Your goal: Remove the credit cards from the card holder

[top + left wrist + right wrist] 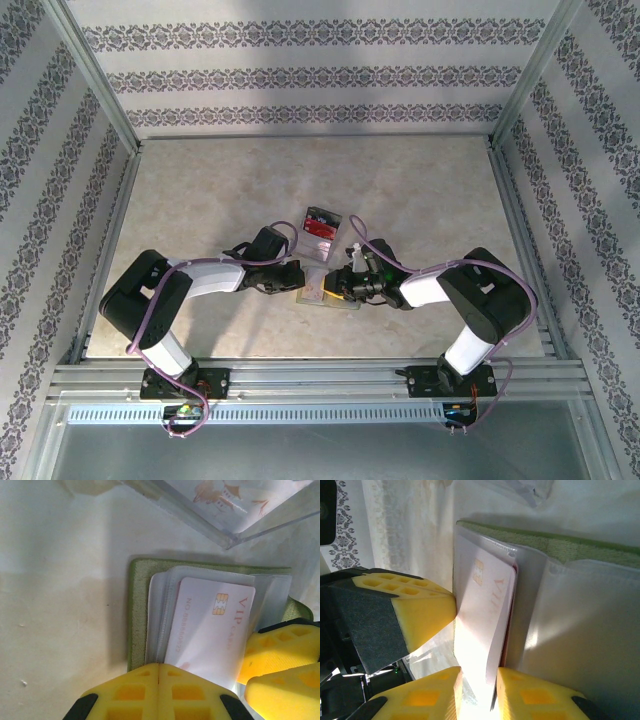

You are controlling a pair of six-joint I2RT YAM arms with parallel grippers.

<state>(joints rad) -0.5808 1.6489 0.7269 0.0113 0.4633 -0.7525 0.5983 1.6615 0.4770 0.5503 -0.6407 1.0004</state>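
Note:
The card holder point(318, 294) lies open on the table between both arms, green outside point(136, 610) with clear sleeves inside. A pale credit card point(210, 625) with a gold chip and "VIP" lettering sits in the top sleeve. A red edge shows behind it in the right wrist view. My left gripper point(158, 672) is shut, its tips resting on the holder's near edge. My right gripper point(479, 672) is open, its fingers point(280, 647) straddling the edge of the card point(480, 615) and its sleeve. The holder's green cover point(580, 550) rises behind.
A small clear plastic box point(321, 222) with red and black contents lies just beyond the holder, its corner point(235, 510) close above it. Patterned walls and metal rails point(300, 372) frame the table. One left finger point(422, 612) shows beside the card.

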